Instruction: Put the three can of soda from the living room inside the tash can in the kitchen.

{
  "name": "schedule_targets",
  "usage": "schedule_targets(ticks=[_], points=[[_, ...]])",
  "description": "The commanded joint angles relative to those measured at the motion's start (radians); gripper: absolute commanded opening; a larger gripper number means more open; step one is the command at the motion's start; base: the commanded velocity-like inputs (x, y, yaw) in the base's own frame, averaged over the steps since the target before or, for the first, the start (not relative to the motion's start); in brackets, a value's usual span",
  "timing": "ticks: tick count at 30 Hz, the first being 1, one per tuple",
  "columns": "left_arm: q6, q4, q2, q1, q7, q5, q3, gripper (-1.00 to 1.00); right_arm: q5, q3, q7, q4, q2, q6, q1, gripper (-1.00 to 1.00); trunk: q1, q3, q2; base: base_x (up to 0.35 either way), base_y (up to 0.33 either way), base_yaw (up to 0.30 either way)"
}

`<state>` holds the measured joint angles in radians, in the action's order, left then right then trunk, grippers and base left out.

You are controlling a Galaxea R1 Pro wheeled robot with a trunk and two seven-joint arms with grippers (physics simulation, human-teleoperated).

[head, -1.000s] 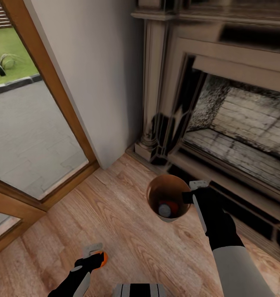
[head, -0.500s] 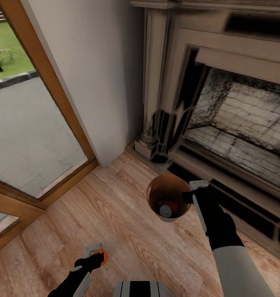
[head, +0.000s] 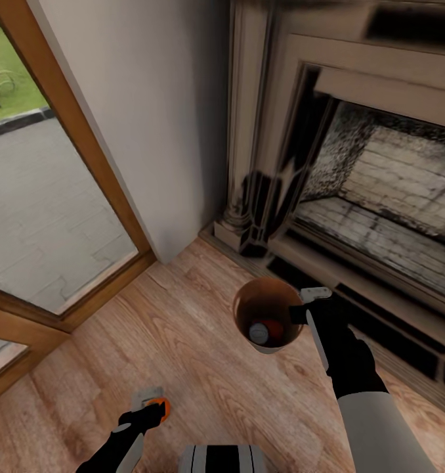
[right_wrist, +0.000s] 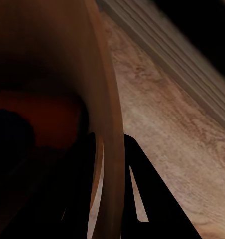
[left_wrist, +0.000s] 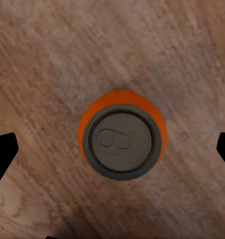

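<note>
Jaws of the right gripper (head: 306, 303) pinch the rim of the small round copper-brown trash can (head: 267, 320), one finger inside the wall and one outside (the right wrist view shows the wall running between them), and the bin hangs above the light wood floor (head: 203, 355) in front of the carved dark fireplace surround (head: 262, 197). Down in its dark inside lies at least one can of soda (head: 262, 332), silvery top up with orange-red beside it; I cannot tell from where I stand whether that is one can or two.

Near and to the left, the left gripper (head: 150, 410) has its jaws open above a bright orange soda can (head: 162, 408), standing on the floor; the left wrist view looks straight down on its grey lid (left_wrist: 122, 143).

So, as I judge it, the collecting is mostly done: this orange can has yet to go into the bin, and the bin itself is in the living room, by the wood-framed glass door (head: 58, 197) at the far left, not the kitchen.
</note>
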<state>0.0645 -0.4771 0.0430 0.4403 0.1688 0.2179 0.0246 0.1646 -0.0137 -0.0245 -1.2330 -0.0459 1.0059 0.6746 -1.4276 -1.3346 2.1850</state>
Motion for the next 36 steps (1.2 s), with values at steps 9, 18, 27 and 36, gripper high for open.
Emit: schedule_targets(ticks=[9,18,27,36], points=[[0.0,0.0,0.0,0.0,0.0,0.0,0.0,1.0,-0.014,0.0,0.005,0.0,0.0,-0.001,0.0,-1.0,0.0,-0.014,0.0,0.0,0.0,0.0],[0.0,0.0,0.0,0.0,0.0,0.0,0.0,1.0,-0.014,-0.001,0.004,-0.001,0.0,-0.001,0.0,-1.0,0.0,-0.024,0.0,0.076,0.0,0.0],[0.0,0.0,0.0,0.0,0.0,0.0,0.0,1.0,-0.014,-0.002,0.005,-0.041,0.0,-0.001,0.003,-1.0,0.0,-0.025,0.0,0.031,0.0,0.0],[0.0,0.001,0.0,0.0,0.0,0.0,0.0,1.0,-0.013,-0.002,0.006,-0.084,0.0,0.0,0.003,-1.0,0.0,-0.025,0.0,0.001,0.0,0.0]])
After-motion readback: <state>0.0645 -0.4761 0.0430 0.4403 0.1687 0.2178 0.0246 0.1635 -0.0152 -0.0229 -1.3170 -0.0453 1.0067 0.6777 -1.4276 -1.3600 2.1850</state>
